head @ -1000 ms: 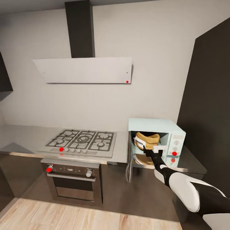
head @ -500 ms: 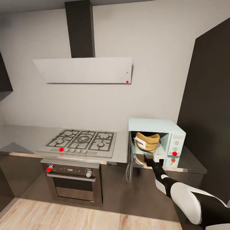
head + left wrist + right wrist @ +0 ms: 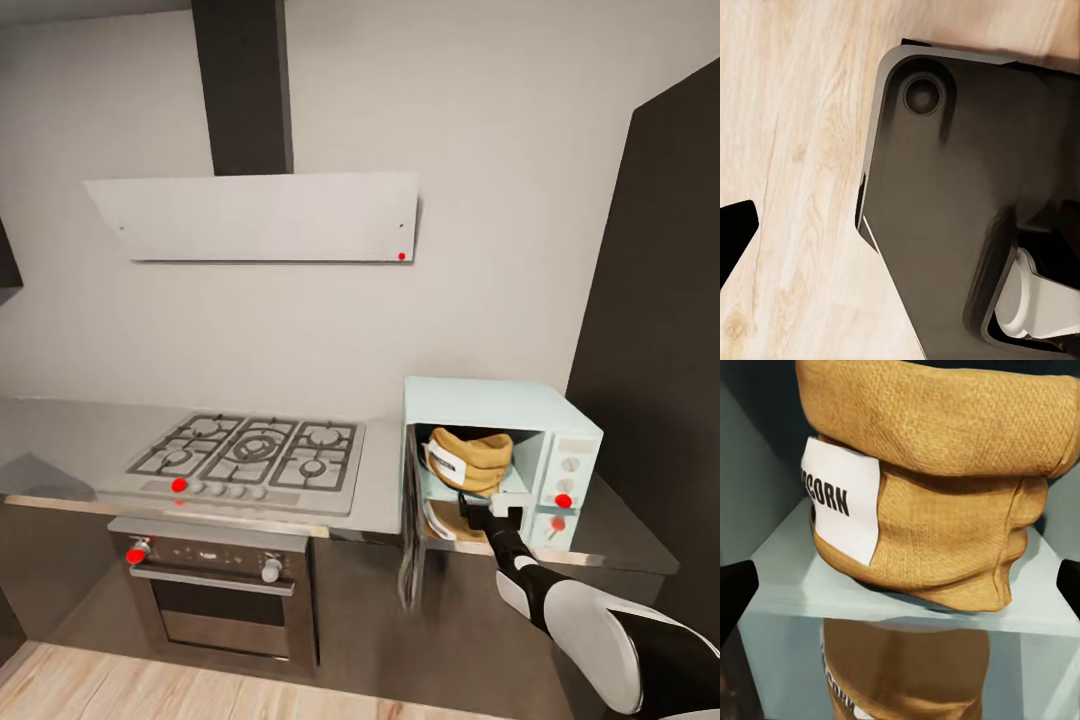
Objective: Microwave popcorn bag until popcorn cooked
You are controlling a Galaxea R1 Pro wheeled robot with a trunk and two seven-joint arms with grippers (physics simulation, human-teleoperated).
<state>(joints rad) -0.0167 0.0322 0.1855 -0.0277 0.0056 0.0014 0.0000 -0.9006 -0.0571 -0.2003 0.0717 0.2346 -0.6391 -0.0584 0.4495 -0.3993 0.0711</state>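
Popcorn bag (image 3: 945, 510) inside microwave (image 3: 480, 400), door open

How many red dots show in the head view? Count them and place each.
6, more may be hidden: one on the range hood, one on the stove front, its reflection below, one on the oven, one on the microwave, its reflection below.

Your head view looks forward and slightly down at the microwave (image 3: 500, 462), at 4 o'clock in frame. Your right wrist view shares its interior, very close; your left wrist view faces the wooden floor (image 3: 787, 172).
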